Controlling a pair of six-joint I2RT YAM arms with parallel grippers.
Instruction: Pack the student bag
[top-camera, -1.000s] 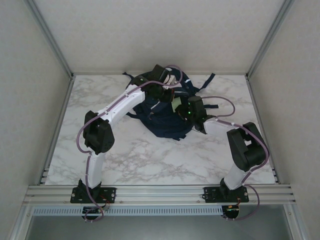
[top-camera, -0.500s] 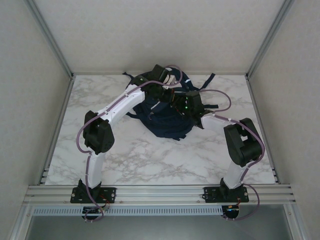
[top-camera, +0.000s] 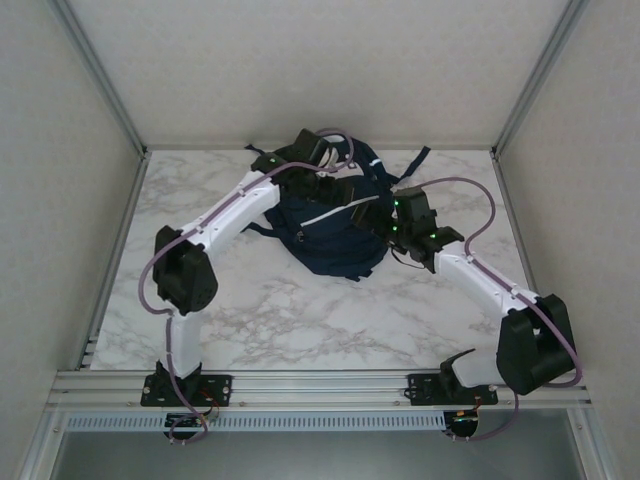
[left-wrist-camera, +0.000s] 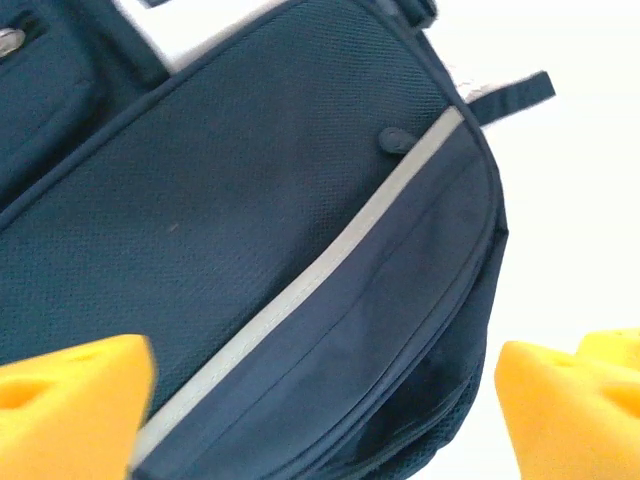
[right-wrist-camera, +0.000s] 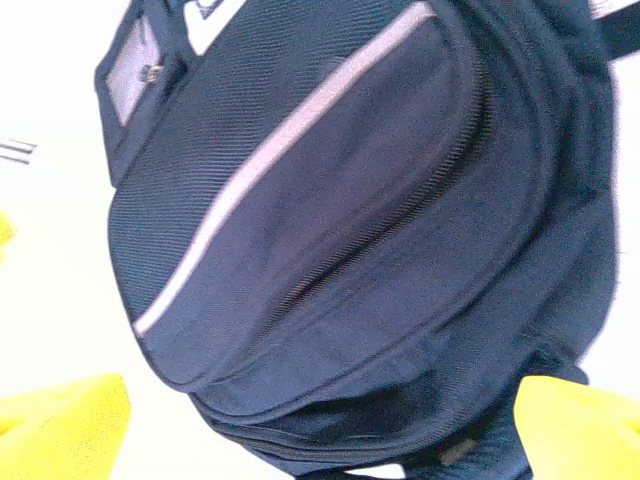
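The student bag (top-camera: 325, 243), dark navy with a thin white stripe (left-wrist-camera: 300, 290), lies at the back middle of the table. My left gripper (top-camera: 338, 186) hovers over the bag's rear part, open, with the yellow fingertips (left-wrist-camera: 70, 410) wide apart and nothing between them. From the right, my right gripper (top-camera: 372, 214) sits over the bag's right side, also open. In the right wrist view its yellow fingertips (right-wrist-camera: 60, 425) frame the bag's front pocket (right-wrist-camera: 340, 200) and a slightly gaping zip seam below it.
The bag rests on a white marble table (top-camera: 300, 310). Loose straps (top-camera: 415, 158) trail toward the back right. Aluminium frame posts (top-camera: 100, 75) and white walls enclose the sides and back. A metal rail (top-camera: 320, 383) runs along the near edge.
Both grippers have gone from shut to open. The right arm's elbow swung out to the right and down toward the near edge. The left wrist shifted slightly to the left.
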